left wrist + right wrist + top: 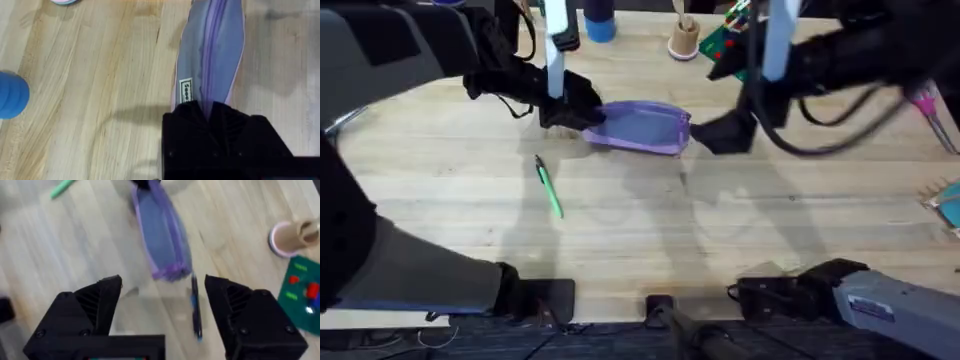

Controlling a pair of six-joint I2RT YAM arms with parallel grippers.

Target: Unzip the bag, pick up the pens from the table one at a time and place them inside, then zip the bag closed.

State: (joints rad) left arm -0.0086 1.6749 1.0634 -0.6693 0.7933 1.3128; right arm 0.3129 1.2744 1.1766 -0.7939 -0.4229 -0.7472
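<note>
Overhead view: a wide table (650,235) of pale wooden planks. Towards its far middle lies the soft lavender-purple pencil pouch (642,127), lengthwise across the view. The left gripper (570,110), black, sits at the pouch's left end, touching it. The right gripper (725,133), also black, hovers just beside the pouch's right end. A slim bright green pen (549,187) lies on bare wood nearer the camera, to the left of the pouch and apart from it. Behind the pouch stands a small tan spool with a pink base (684,39).

Left wrist view: the pouch (212,55) shows a grey-blue side panel and a purple zipper running along its length, which looks closed along the visible stretch. The left gripper (209,114) has its jaws nearly together, pinching the end of the pouch at the zipper line. A rounded blue object (12,95) sits at one edge.

Right wrist view: the right gripper (162,305) has its jaws spread wide and holds nothing. Between them, on the table, lies a slim dark blue pen (195,311), just beside the pouch's near end (162,235). The green pen (63,187) lies farther off.
</note>
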